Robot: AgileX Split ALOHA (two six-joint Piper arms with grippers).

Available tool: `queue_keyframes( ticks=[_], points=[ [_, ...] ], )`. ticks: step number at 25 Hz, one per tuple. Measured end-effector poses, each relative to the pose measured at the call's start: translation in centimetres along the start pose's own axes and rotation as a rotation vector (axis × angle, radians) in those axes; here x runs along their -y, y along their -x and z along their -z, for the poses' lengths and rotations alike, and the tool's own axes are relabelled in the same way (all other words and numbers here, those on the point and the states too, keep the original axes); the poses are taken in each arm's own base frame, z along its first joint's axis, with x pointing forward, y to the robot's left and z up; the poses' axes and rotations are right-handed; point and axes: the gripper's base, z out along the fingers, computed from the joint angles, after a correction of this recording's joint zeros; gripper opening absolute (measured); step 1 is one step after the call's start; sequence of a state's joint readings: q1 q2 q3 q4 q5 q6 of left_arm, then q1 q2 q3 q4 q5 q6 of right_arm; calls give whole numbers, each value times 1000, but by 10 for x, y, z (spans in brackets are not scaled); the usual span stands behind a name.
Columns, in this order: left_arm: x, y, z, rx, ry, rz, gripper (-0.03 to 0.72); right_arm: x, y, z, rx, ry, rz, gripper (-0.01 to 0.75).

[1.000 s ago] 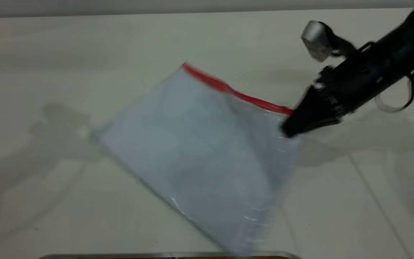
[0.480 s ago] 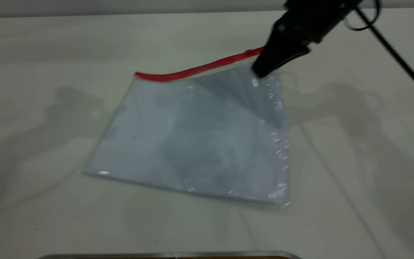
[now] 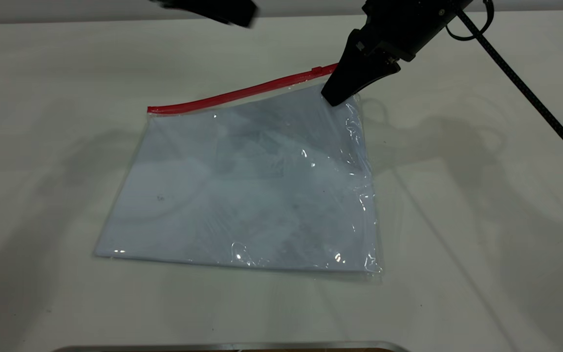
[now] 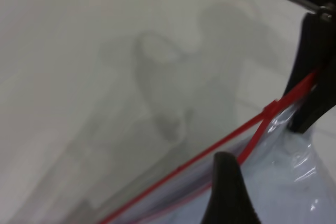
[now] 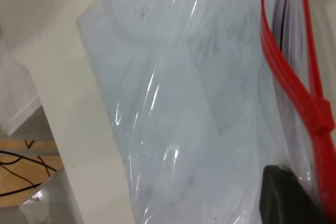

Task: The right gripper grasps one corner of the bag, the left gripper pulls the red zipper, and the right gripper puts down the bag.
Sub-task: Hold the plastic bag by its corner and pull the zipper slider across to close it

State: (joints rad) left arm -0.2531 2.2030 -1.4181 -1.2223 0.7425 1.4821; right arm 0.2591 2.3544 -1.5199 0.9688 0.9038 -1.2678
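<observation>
The right gripper [image 3: 333,98] had the corner of the bag [image 3: 347,100] pinched between its closed jaws and lifted a little off the table [image 3: 66,58], at the far right end of the red zipper [image 3: 242,91]. The rest of the bag [image 3: 242,195] lay flat near the middle of the table. The left gripper [image 4: 227,192] hovered just above the zipper's mid-length, and only one dark fingertip showed in its wrist view, so whether it was open or closed could not be told.

The step in hand looked like bringing the left gripper onto the small red slider [image 3: 316,70], which sat close beside the right gripper. To do it well, the left jaws would need to close squarely on that tab alone, not on the strip or the film, and then pull straight along the strip while the right gripper held the corner taut.

The bag was thin clear plastic, glossy and crinkled along its right margin, with pale sheets inside. The zipper's two red tracks appeared parted behind the slider, though the wrist views were soft.
</observation>
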Motion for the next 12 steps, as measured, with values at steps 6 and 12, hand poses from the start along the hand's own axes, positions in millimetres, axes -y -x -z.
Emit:
queue_keyframes(
  ticks=[6,12],
  points=[
    [-1,8,-47,-23,-85,-48,567,0,1,0,8,2,0,34],
    [-4,5,-67,-38,-123,-45,566,0,1,0,11,1,0,34]
  ],
)
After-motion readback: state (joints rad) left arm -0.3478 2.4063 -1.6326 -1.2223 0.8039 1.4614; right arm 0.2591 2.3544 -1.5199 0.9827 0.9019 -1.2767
